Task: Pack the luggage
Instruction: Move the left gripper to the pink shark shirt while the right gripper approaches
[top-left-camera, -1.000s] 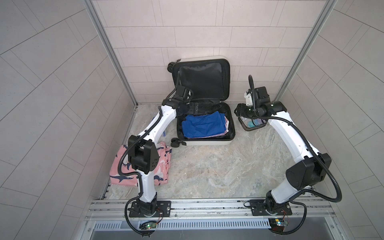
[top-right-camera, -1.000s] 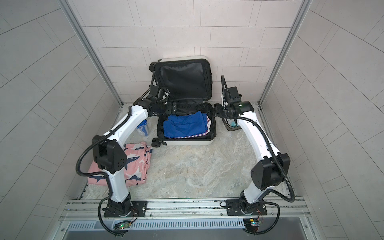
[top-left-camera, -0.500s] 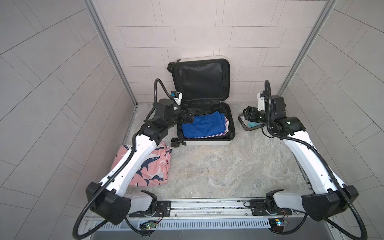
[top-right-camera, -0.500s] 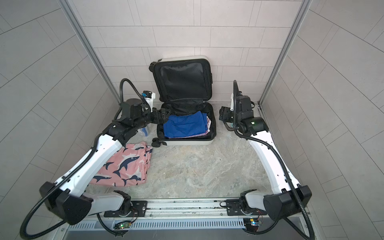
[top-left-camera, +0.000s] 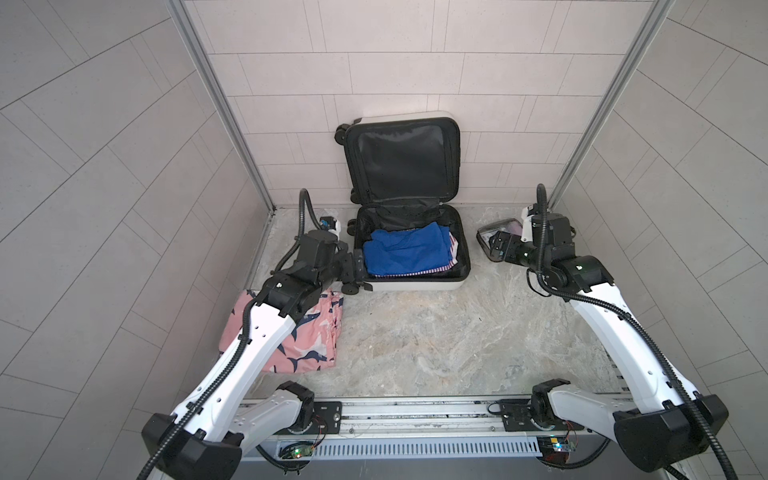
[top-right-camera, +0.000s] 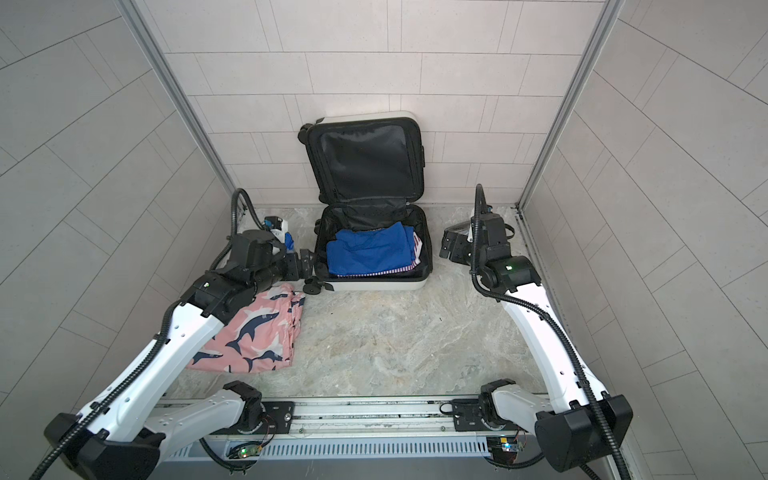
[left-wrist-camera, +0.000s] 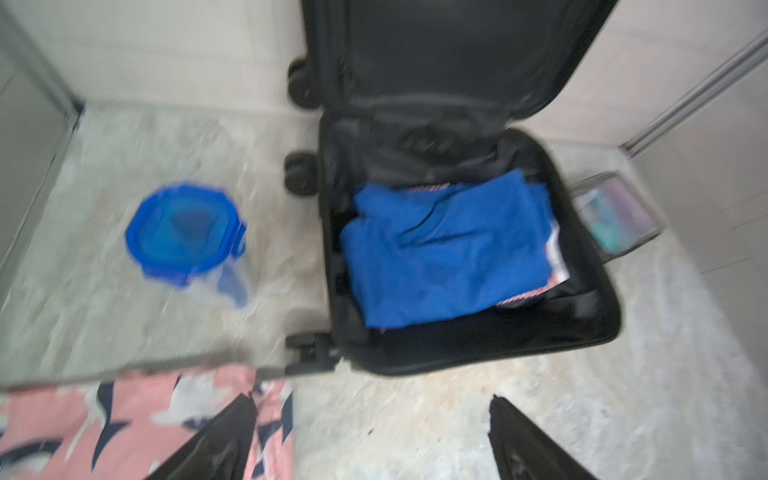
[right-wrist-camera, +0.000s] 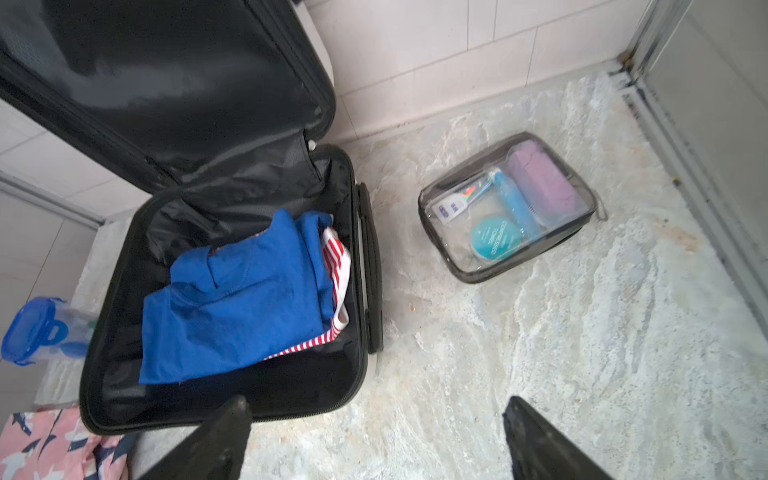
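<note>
Right end effector wide, empty; toiletry pouch fully visible only wrist-side.

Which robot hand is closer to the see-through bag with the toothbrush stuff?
Right. The right gripper is close beside the clear pouch, open and not touching it. The left gripper is across the luggage, by its wheels.
</note>
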